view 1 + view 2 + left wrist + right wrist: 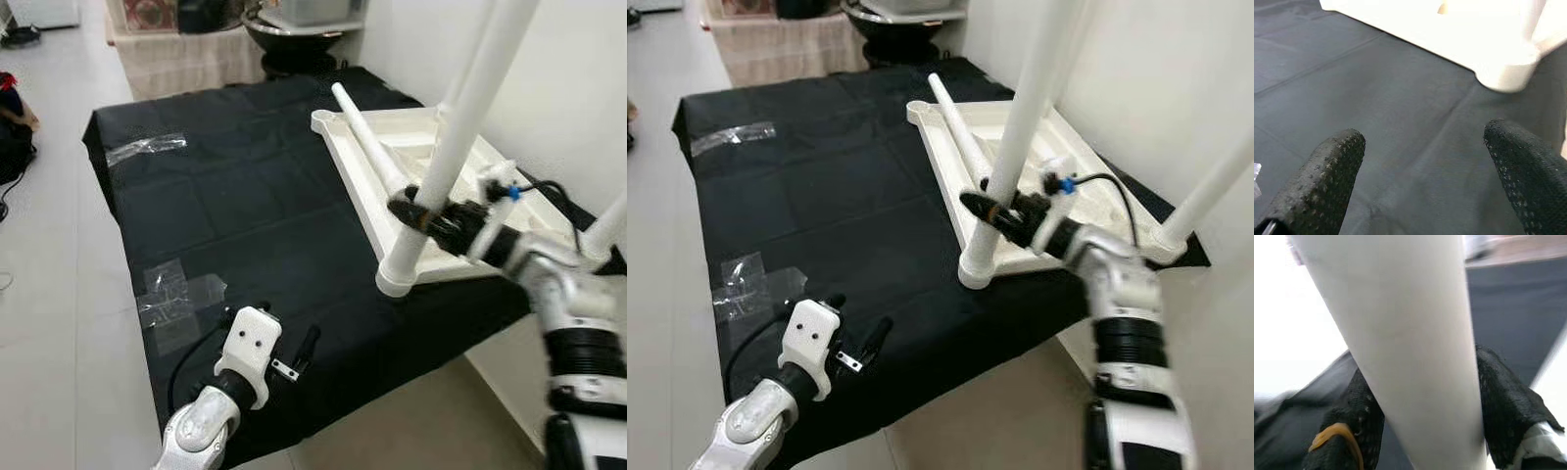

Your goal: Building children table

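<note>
On the work surface: black cloth (245, 196) covers the platform; white tabletop (460, 186) lies upside down at the far right of the cloth, next to the white wall (568, 78).
Tabletop interior: recessed underside faces up; one loose leg (367, 137) lies slanted across the recess, one end over the far corner.
Corner socket: round socket (395, 281) at the near corner of the tabletop carries the upright leg (460, 127), seated in it and leaning slightly.
Second mounted leg: another white leg (607, 225) rises from the right-hand corner.
Right gripper: right gripper (423, 215) is clamped around the upright leg just above the socket; in the right wrist view, black fingers (1503, 401) press both sides of the white tube.
Left gripper: left gripper (289, 352) hovers low over the near part of the cloth; fingers (1327, 176) spread apart, nothing between them.
Loose items: clear plastic wrap (147, 147) lies at the far left of the cloth; a second crumpled piece (176, 299) lies near the left arm.
Markings: no readable writing or label can be made out.
Background: draped furniture (186, 49) stands beyond the cloth.
</note>
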Tool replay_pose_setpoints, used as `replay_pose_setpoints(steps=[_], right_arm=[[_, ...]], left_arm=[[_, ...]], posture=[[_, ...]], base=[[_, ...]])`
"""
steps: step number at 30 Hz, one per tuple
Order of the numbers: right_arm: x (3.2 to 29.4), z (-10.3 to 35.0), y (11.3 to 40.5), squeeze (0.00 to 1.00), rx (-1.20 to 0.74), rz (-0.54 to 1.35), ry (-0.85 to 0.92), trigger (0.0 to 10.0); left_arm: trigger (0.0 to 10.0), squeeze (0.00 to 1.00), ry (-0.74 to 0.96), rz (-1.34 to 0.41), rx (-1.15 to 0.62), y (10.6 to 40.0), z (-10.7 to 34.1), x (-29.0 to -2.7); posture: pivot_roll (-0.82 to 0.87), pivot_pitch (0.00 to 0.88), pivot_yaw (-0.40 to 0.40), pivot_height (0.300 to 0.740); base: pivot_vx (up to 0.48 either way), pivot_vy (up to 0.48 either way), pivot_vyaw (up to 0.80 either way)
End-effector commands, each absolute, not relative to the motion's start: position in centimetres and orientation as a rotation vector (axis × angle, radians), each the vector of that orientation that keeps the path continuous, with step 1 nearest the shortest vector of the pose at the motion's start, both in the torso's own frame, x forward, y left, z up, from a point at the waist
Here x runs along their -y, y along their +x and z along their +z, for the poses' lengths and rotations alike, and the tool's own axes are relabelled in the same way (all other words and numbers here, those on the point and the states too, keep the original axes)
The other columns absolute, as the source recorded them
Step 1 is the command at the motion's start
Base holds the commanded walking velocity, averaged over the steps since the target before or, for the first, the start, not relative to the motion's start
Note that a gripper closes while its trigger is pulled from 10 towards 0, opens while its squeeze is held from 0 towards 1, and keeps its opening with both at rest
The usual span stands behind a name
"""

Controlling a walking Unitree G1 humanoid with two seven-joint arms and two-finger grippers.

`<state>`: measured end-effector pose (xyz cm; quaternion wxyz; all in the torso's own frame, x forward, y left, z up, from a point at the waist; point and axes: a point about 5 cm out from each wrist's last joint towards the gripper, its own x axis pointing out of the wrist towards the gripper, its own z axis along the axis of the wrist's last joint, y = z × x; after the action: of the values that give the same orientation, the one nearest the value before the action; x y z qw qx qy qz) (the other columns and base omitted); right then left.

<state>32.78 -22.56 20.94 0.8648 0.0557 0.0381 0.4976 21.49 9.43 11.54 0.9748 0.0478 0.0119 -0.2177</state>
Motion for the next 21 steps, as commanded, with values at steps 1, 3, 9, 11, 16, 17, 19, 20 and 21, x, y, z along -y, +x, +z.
replay_pose_setpoints(steps=[1, 3, 9, 11, 16, 17, 19, 20, 21], right_arm=[[21.5, 20.0, 32.4, 0.0, -0.119, 1.176, 0.151, 10.0], [21.6, 20.3, 32.8, 0.0, -0.121, 1.198, 0.142, 10.0], [21.3, 21.0, 33.2, 0.0, -0.12, 1.292, 0.165, 10.0], [21.1, 20.9, 33.4, 0.0, -0.125, 1.3, 0.166, 2.3], [20.7, 20.5, 34.5, 0.0, -0.091, 1.186, 0.178, 0.0], [20.7, 20.5, 34.5, 0.0, -0.091, 1.186, 0.178, 0.0], [20.7, 20.4, 35.4, 0.0, -0.044, 1.04, 0.171, 0.0], [20.8, 20.3, 36.1, 0.0, -0.027, 0.922, 0.147, 0.0], [20.8, 20.3, 36.1, 0.0, -0.027, 0.922, 0.147, 0.0]], left_arm=[[10.0, 0.0, 0.095, -0.442, -0.032, 21.4, 11.3, -9.3], [10.0, 0.0, 0.096, -0.441, -0.031, 21.4, 11.4, -9.3], [10.0, 0.0, 0.097, -0.441, -0.03, 21.4, 11.4, -9.4], [10.0, 0.0, 0.097, -0.441, -0.031, 21.4, 11.4, -9.4], [10.0, 0.0, 0.098, -0.441, -0.032, 21.5, 11.3, -9.4], [10.0, 0.0, 0.098, -0.441, -0.032, 21.5, 11.3, -9.4], [10.0, 0.0, 0.098, -0.441, -0.032, 21.5, 11.3, -9.4], [10.0, 0.0, 0.098, -0.441, -0.032, 21.5, 11.3, -9.4], [10.0, 0.0, 0.098, -0.441, -0.032, 21.5, 11.3, -9.4]], posture=[[0.05, 0.033, -0.082, 0.74], [0.06, 0.033, -0.082, 0.74], [0.06, 0.035, -0.081, 0.74], [0.06, 0.034, -0.08, 0.74], [0.06, 0.033, -0.077, 0.74], [0.06, 0.033, -0.077, 0.74], [0.06, 0.033, -0.079, 0.74], [0.06, 0.033, -0.077, 0.74], [0.06, 0.033, -0.077, 0.74]], base=[[0.0, 0.0, 0.0], [0.0, 0.0, 0.0], [0.0, 0.0, 0.0], [0.0, 0.0, 0.0], [0.0, 0.0, 0.0], [0.0, 0.0, 0.0], [0.0, 0.0, 0.0], [0.0, 0.0, 0.0], [0.0, 0.0, 0.0]])
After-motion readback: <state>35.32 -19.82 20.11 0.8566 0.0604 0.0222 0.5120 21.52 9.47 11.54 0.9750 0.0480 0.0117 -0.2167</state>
